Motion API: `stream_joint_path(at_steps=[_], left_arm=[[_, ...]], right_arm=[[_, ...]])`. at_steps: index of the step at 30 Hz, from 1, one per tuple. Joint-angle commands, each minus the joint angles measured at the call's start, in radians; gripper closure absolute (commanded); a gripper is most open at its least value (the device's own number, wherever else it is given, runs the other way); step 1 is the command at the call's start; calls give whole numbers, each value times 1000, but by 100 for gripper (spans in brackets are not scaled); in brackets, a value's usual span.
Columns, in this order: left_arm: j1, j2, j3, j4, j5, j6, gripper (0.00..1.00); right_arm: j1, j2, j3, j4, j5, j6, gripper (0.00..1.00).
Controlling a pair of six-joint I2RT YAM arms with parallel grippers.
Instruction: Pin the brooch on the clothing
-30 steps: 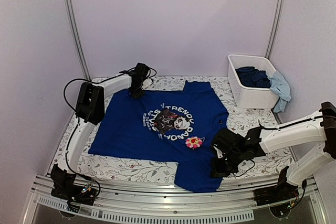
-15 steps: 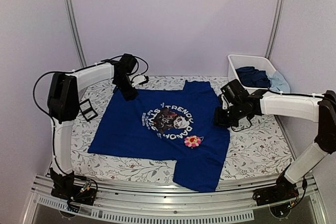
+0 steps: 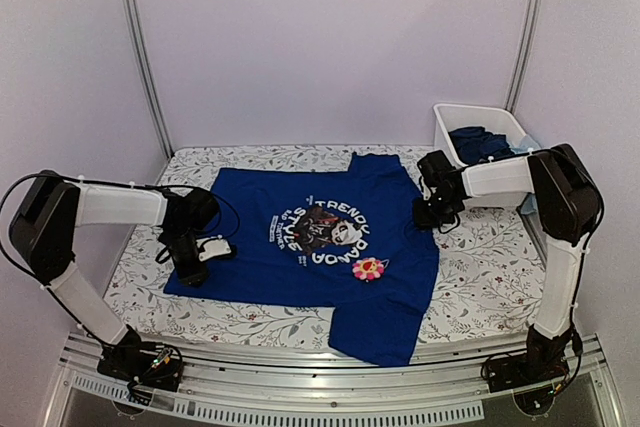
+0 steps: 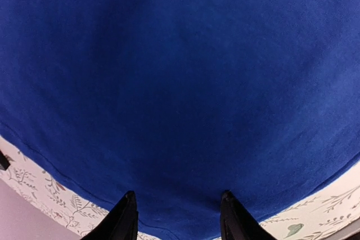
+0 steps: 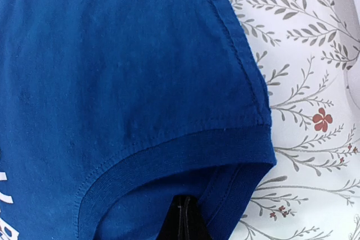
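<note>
Steadying the clothing [image 3: 250,247] with the brooch [image 3: 369,269] laid on, apparently; next, likely releasing without dragging cloth.
Pale booth walls [image 3: 330,47], floral table [image 3: 490,277], clothing spread flat, white bin [image 3: 470,179] far right; left gripper [image 4: 177,196] half-parted over hem [image 4: 73,164], right gripper [image 5: 183,209] pinched shut at collar [image 5: 169,155], grip on cloth unclear; brooch resting just below panda print [image 3: 325,232].

Floral-covered table [image 3: 480,277]; blue T-shirt [image 3: 250,247] spread on it; white bin [image 3: 478,187] at far-right corner.
</note>
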Motion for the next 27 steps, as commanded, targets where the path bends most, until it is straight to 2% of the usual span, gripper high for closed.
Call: stream_joint_path(at_steps=[1, 4, 7, 9, 10, 12, 13, 14, 15, 18, 19, 22, 27], left_arm=[[12, -17, -145, 64, -57, 0, 50], [17, -38, -182, 77, -55, 11, 50], [18, -63, -155, 81, -20, 20, 47], [16, -81, -87, 38, 37, 19, 44], [18, -97, -38, 6, 71, 25, 42], [22, -135, 65, -40, 139, 34, 39], [27, -160, 117, -49, 171, 32, 38], [40, -182, 159, -34, 210, 16, 36], [56, -211, 197, 10, 235, -24, 34], [157, -314, 184, 254, 304, -237, 30], [204, -323, 180, 310, 359, -298, 29], [287, -341, 157, 427, 405, -427, 26], [324, -429, -19, 666, 251, -561, 24]], right_arm=[[-25, 101, 1, -34, 46, -62, 100], [-31, 93, 14, -34, 54, -76, 100], [-31, 77, 38, -38, 16, -102, 99], [-23, 48, 62, -54, 0, -121, 93], [-19, 29, 73, -61, -5, -126, 82], [-8, -42, 87, -60, -14, -123, 44], [-7, -111, 85, -47, -30, -118, 19], [-8, -170, 73, -22, -41, -111, 4], [-7, -217, 48, 17, -59, -108, 2], [-8, -421, -102, 219, -90, -111, 1], [-10, -509, -191, 288, -86, -102, 1], [-10, -675, -360, 444, -67, -88, 1], [-11, -903, -537, 440, 151, 52, 1]])
